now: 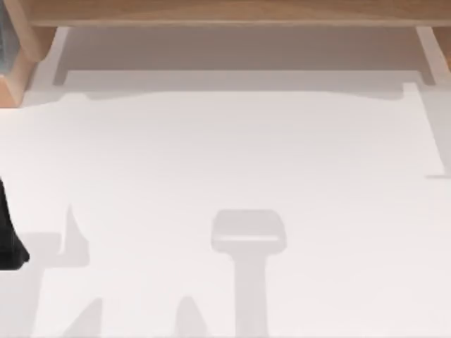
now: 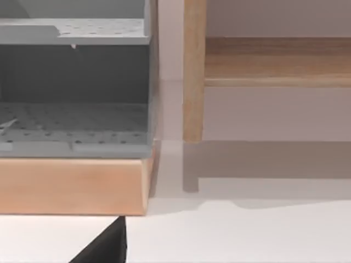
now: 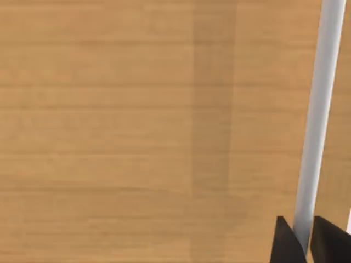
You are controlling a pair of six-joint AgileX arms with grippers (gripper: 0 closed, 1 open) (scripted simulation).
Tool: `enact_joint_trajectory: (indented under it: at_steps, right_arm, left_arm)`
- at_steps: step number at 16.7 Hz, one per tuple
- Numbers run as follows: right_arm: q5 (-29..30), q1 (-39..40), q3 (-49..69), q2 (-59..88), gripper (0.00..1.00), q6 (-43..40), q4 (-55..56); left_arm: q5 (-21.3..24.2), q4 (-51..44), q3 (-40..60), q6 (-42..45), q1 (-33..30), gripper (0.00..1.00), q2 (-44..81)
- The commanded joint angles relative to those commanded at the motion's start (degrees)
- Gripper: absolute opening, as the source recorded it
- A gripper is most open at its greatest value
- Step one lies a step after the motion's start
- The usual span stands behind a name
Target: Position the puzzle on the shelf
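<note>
Shelf (image 1: 225,10) cut off at table's far edge; both arms' finger state indiscernible.

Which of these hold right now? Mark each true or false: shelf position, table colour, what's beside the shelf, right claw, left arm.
1. The shelf runs along the top view's top edge. True.
2. The table is black. False: the table is white.
3. In the left wrist view, a grey perforated rack sits on a wooden base beside the shelf's support post. True.
4. The right claw hangs over bare table. False: the right claw is close against the shelf's light-brown wood grain.
5. The left arm is at the top view's right edge. False: the left arm is at its left edge.
</note>
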Motion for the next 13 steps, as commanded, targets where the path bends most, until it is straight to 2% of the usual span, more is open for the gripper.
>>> enact_joint_trajectory:
  at_steps: [8, 13]
  right_arm:
    - [0.00, 0.00, 0.00, 0.00, 0.98, 0.00, 0.00]
    - [0.00, 0.00, 0.00, 0.00, 1.00, 0.00, 0.00]
  left_arm:
    - [0.00, 0.00, 0.00, 0.00, 0.00, 1.00, 0.00]
    - [0.00, 0.00, 0.00, 0.00, 0.00, 1.00, 0.00]
